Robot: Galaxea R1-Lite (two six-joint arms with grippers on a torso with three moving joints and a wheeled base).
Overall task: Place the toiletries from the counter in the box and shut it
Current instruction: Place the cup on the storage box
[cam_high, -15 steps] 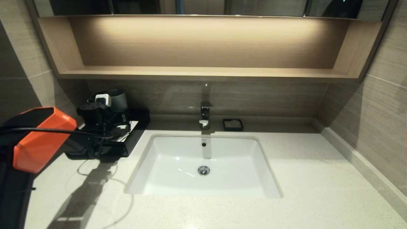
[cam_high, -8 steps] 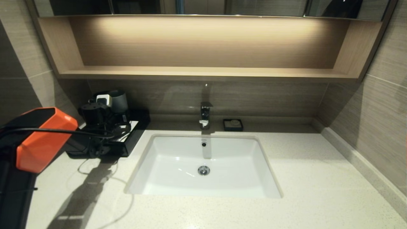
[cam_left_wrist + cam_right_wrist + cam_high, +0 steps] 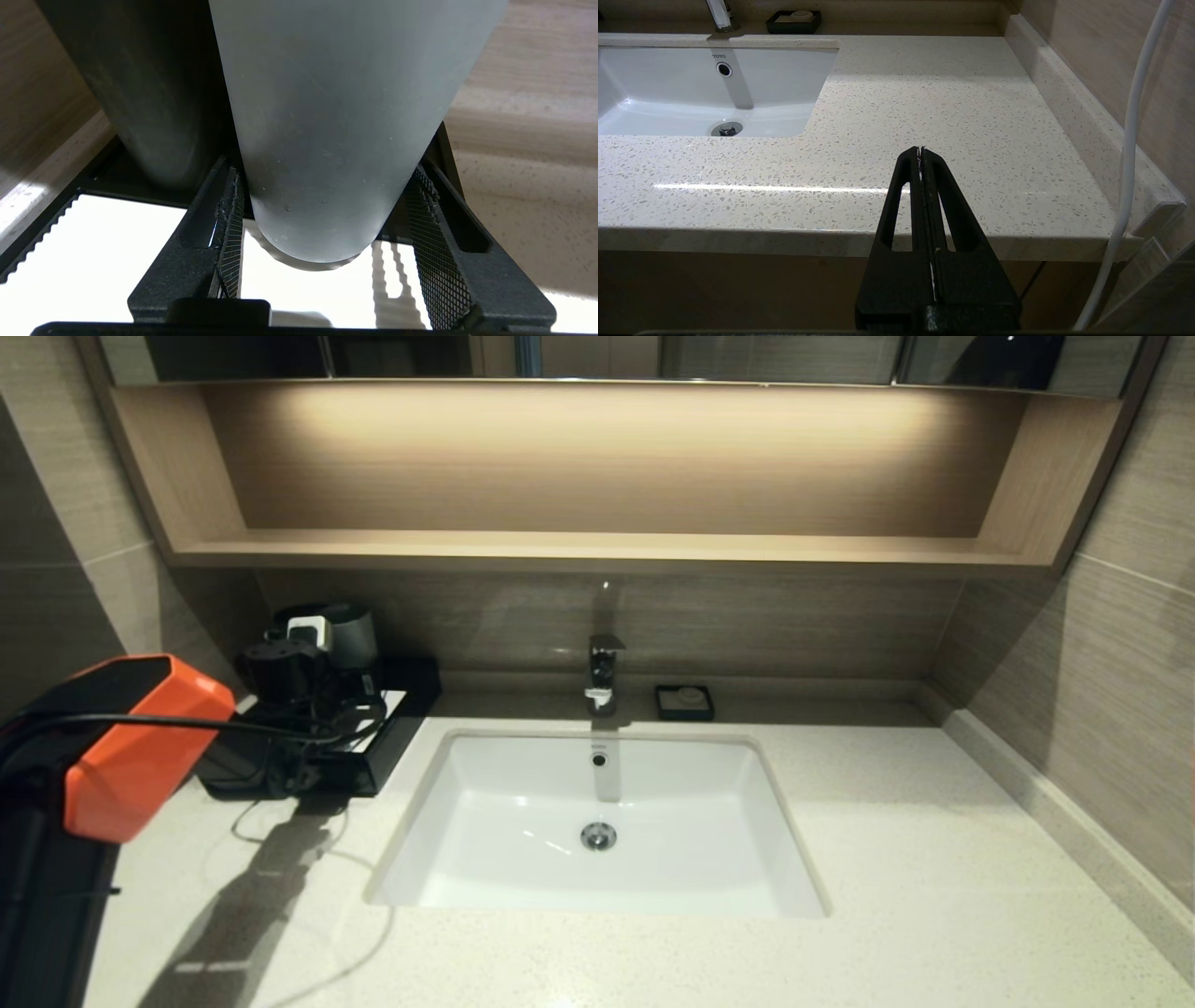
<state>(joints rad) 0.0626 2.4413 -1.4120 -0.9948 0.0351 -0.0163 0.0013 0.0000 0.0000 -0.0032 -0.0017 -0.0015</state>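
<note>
Over box (image 3: 387,733), left gripper (image 3: 322,219) astride cup (image 3: 336,116)

Grey cup (image 3: 336,126) between left fingers (image 3: 229,233), blocking box (image 3: 392,747).

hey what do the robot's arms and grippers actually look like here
The left arm has a glossy orange faceted shell on black housing, with a black cable running forward. The left gripper has matte black triangular fingers with cross-hatched pads. The right gripper is the same black, slotted, beside a white cable.

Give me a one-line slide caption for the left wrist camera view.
Left gripper with jaws closed on a grey cup held over a white surface.
</note>
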